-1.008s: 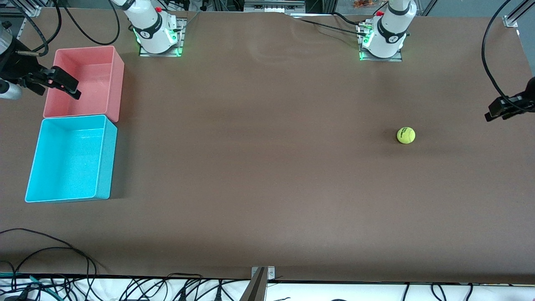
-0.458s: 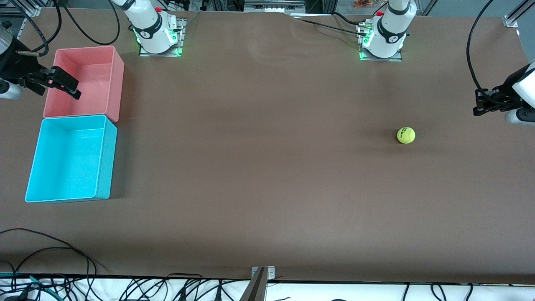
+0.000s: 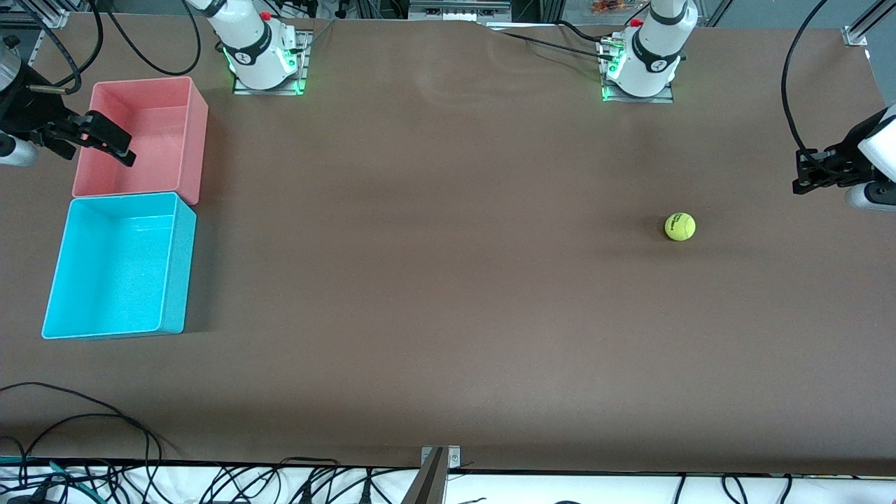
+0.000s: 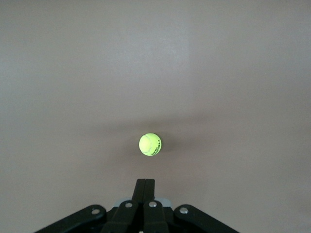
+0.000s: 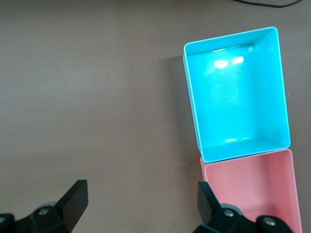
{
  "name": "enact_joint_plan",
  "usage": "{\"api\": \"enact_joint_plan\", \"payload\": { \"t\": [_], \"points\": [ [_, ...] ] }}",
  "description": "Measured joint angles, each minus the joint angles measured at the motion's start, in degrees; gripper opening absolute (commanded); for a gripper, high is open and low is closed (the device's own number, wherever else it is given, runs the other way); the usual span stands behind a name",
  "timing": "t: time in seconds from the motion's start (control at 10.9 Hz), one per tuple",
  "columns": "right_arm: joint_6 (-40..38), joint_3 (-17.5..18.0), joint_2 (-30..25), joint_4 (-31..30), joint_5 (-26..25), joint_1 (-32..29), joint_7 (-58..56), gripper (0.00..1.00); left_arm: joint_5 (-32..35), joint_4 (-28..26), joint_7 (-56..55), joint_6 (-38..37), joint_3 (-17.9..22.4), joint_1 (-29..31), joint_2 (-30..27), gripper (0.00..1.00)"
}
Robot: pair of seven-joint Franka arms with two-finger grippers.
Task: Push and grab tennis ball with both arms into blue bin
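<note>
Wide brown table point(image 3: 448, 280). Bright cyan-blue rectangular plastic bin point(image 3: 119, 264) at right arm's end, touching matching pink plastic bin point(image 3: 141, 136), blue one nearer front camera; both hold nothing. Right arm's black two-finger gripper point(image 3: 112, 143) hangs over pink bin's outer edge, fingers point(image 5: 73, 201) spread wide, nothing between. Left arm's black gripper point(image 3: 805, 178) hovers over table at left arm's end, fingers point(image 4: 145, 190) clenched together, grasping nothing. Small fuzzy yellow-green tennis ball point(image 3: 680, 227) rests on bare table near left gripper, apart from it, well apart from bins.
</note>
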Motion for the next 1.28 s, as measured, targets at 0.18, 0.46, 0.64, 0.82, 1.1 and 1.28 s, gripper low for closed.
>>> {"api": "enact_joint_plan", "payload": {
  "t": [0.18,0.46,0.64,0.82,1.1,1.28],
  "points": [
    [0.0,0.0,0.0,0.0,0.0,0.0,0.0,1.0,0.0,0.0,-5.7,-0.2,0.3,0.4,0.2,0.0],
    [0.0,0.0,0.0,0.0,0.0,0.0,0.0,1.0,-1.3,-0.8,-27.7,-0.6,1.0,4.7,1.8,0.0],
    [0.0,0.0,0.0,0.0,0.0,0.0,0.0,1.0,-2.7,-1.5,-40.5,-0.1,1.2,7.5,3.8,0.0],
    [0.0,0.0,0.1,0.0,0.0,0.0,0.0,1.0,-4.0,-4.8,-50.9,4.9,1.2,8.3,4.3,0.0],
    [0.0,-0.1,1.2,0.0,0.0,-0.1,0.0,1.0,-4.0,-17.1,-55.3,20.2,1.2,9.8,2.8,0.0],
    [0.0,-0.2,1.9,0.1,-0.7,-0.2,-0.3,1.0,-4.1,-25.7,-56.1,30.2,1.2,11.2,2.5,0.0]
  ]
}}
